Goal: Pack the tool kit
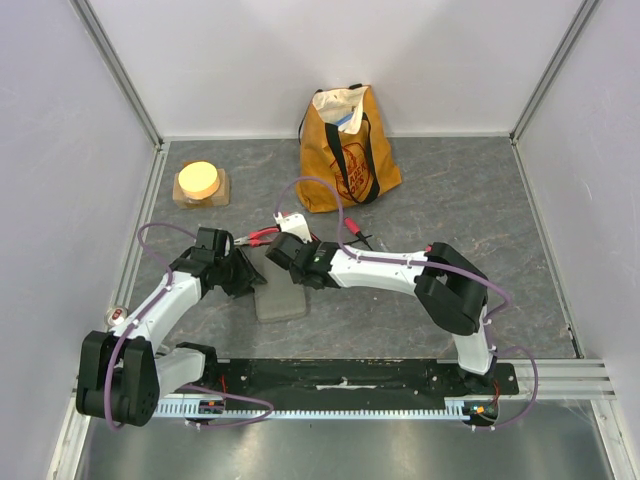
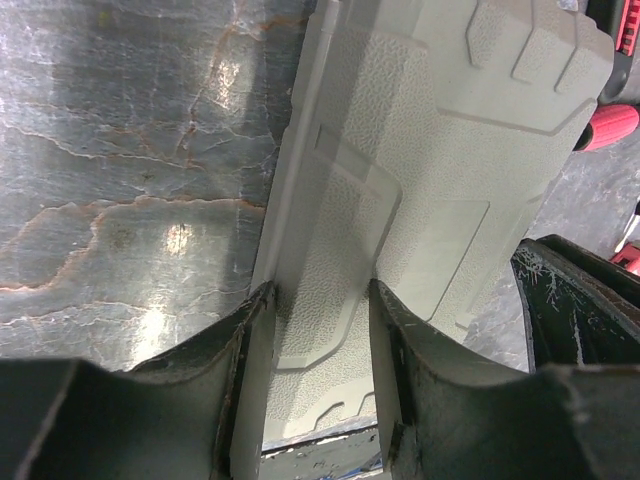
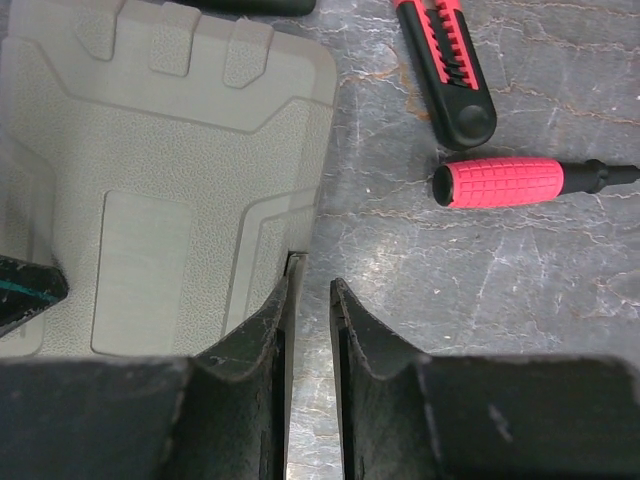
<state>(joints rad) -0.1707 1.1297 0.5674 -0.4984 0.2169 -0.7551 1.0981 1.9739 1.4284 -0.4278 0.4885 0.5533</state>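
Starting at the far left, the block (image 1: 199, 181) sits on the bench (image 1: 450, 200) at 10 o'clock from the case (image 1: 283, 300), well apart and out of the way. Next, the left gripper (image 2: 320, 290) hovers with its jaws apart over the case's 9 o'clock edge, one finger outside the rim and one above the lid. The case lies flat and shut mid-bench, between both arms. At its 3 o'clock edge the right gripper (image 3: 312, 290) has its jaws almost together, only a slit between them; whether they nip the rim I cannot tell. Flanking the case like this looks meant to steady it and prise up the lid, since nothing can be packed while it is shut. A red screwdriver (image 3: 500, 182) and a black-and-red handle (image 3: 452, 70) lie loose at 1 o'clock, near the right gripper, where a swinging lid could knock them. The bag (image 1: 345, 150) stands farther back, at 12 o'clock.
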